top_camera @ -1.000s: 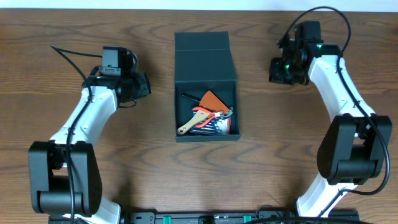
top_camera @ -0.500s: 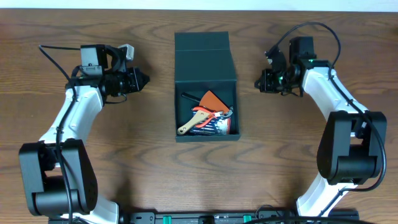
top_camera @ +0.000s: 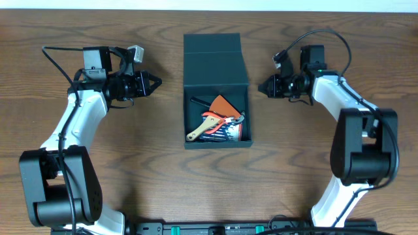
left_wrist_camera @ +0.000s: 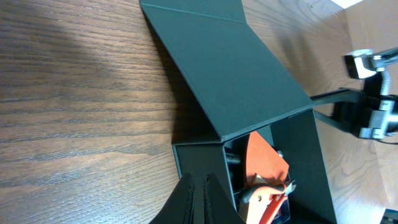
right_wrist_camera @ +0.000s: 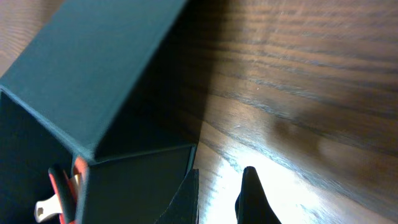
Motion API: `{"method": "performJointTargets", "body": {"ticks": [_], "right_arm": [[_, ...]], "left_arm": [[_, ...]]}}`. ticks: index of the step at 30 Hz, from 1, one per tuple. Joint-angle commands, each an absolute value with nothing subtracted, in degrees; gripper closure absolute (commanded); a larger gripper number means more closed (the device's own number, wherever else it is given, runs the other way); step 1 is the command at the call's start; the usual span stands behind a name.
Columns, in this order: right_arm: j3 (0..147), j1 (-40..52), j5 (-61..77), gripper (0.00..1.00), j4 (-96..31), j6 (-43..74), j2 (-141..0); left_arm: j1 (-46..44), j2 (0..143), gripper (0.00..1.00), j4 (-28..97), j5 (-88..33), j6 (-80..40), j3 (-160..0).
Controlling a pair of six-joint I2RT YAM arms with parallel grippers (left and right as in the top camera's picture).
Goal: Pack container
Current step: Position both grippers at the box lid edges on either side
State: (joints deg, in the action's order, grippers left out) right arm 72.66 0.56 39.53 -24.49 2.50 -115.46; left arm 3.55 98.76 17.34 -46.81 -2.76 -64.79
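Note:
The dark teal container sits open mid-table, its lid flap laid back on the far side. Inside lie orange-handled pliers, a wooden-handled tool and an orange piece. My left gripper is shut and empty, pointing at the container's left wall from a short gap away. My right gripper is shut and empty, pointing at the right wall, just clear of it. The left wrist view has the gripper raised to the left of the container. The right wrist view has the gripper beside the container's corner.
Bare wooden table lies on both sides of the container and in front of it. Both arms' bases stand at the near edge, and a black rail runs along it. In the left wrist view the right arm shows beyond the container.
Both grippers have swung round to point at the container. The left tip moved right toward its left wall, and the right tip moved left and down toward its right wall. The container has not moved.

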Motion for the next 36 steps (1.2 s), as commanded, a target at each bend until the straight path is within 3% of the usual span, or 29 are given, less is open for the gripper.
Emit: {"method": "performJointTargets", "body": {"ticks": [1, 13, 36], "right_arm": [[72.29, 0.69, 45.19, 0.99, -22.92, 4.03, -117.97], [72.29, -0.08, 52.4, 0.99, -16.4, 4.45, -118.63], [72.29, -1.1, 52.8, 0.99, -10.0, 9.1, -122.91]], "left_arm": [[3.86, 99.02, 0.94, 17.21, -49.15, -1.69, -64.95], [3.86, 99.02, 0.94, 17.23, -53.8, 0.64, -64.95], [3.86, 99.02, 0.94, 17.23, -53.74, 0.67, -64.95]]}}
